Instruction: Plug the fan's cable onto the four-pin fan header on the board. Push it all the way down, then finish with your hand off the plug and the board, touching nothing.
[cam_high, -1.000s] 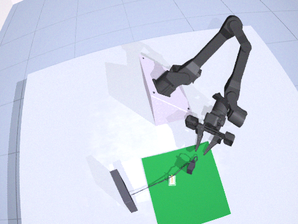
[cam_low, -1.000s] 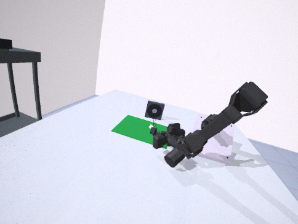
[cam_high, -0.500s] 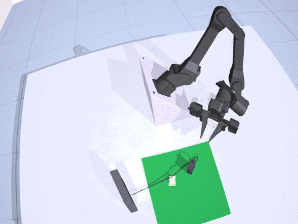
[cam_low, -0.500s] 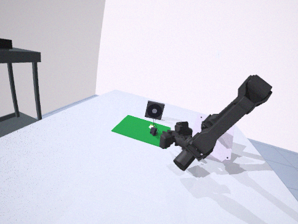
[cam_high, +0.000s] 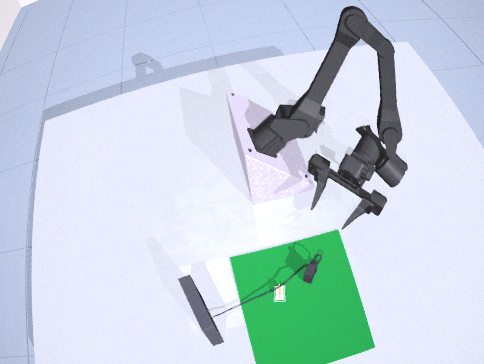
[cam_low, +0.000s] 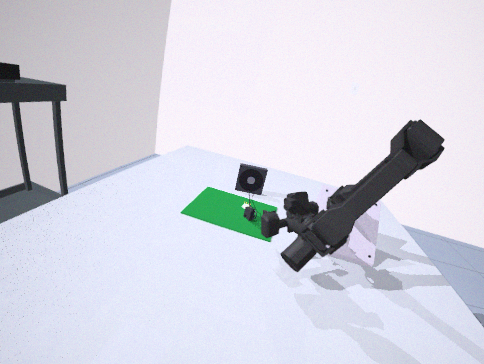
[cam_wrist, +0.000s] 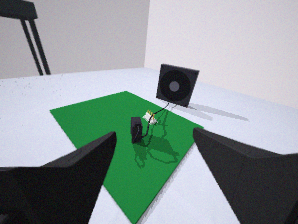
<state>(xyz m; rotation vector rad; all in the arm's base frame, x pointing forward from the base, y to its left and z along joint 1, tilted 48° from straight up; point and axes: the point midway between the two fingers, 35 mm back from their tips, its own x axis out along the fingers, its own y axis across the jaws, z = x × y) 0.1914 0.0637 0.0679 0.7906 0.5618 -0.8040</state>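
The black plug (cam_high: 310, 273) (cam_low: 249, 214) (cam_wrist: 136, 130) is off the header, over the green board (cam_high: 340, 325) (cam_low: 210, 205) (cam_wrist: 90, 115). Its shadow falls apart from it, so it seems raised off the board; how high I cannot tell. The white four-pin header (cam_high: 279, 295) (cam_wrist: 150, 118) has bare yellow pins showing, beyond the plug in the wrist view. The thin cable runs past the header to the upright black fan (cam_high: 201, 311) (cam_low: 241, 185) (cam_wrist: 162, 92). My gripper (cam_high: 328, 219) (cam_wrist: 154, 133) is wide open and empty, back from the plug near the board's edge. Its fingertips are hidden in the exterior view.
The pale wedge-shaped mount (cam_high: 270, 185) (cam_low: 365, 242) stands behind my gripper, under the arm's base. The fan stands beside the board on the cable's side. A dark side table (cam_low: 35, 90) (cam_wrist: 17, 10) stands far off.
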